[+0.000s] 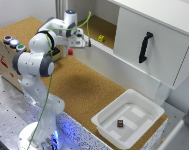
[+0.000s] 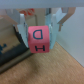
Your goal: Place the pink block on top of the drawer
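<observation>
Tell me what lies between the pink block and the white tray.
Nothing stands there. In the exterior view, only bare cork tabletop stretches from the pink block to the white tray.

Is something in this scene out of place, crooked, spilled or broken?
Nothing stands out. The pink block sits squarely between the gripper fingers, the yellow cube rests in the cabinet's open recess, and the small dark block lies in the white tray.

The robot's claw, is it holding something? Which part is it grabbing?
Yes. The gripper holds the pink block, with its two fingers pressed against two opposite sides of the cube. The lettered face is left uncovered.
</observation>
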Controlling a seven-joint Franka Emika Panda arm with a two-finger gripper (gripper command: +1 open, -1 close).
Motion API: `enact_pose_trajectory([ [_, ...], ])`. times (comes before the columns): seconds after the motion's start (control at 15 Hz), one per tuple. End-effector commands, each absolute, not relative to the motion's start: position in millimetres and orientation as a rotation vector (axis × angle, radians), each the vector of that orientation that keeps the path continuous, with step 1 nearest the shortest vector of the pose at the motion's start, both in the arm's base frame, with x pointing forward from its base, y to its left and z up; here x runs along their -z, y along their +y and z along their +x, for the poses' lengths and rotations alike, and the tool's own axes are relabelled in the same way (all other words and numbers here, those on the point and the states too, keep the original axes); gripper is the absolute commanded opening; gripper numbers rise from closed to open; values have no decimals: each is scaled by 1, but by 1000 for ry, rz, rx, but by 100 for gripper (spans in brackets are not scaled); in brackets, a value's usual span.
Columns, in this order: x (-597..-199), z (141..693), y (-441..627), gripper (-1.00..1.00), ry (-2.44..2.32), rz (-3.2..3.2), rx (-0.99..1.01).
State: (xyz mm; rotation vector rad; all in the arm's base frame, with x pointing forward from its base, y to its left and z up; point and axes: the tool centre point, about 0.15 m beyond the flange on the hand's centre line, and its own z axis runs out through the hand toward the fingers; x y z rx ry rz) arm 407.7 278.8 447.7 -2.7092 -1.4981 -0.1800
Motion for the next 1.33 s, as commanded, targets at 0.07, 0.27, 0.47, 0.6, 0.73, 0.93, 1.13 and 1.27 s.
enact_pose_trajectory([
  [0.07,-461,426,407,-100,-1792,-2545,-71],
  [0.27,-469,426,445,-100,-1941,-2462,-57],
  [0.47,-471,423,460,-100,-2023,-2422,-72],
  [0.6,-468,420,463,-100,-2056,-2407,-107],
  [0.73,-468,414,466,-100,-2093,-2364,-112],
  [0.93,-464,402,474,-100,-2195,-2247,-139],
  [1.13,-461,399,477,-100,-2218,-2223,-163],
  [1.27,-461,399,477,-100,-2218,-2223,-163],
])
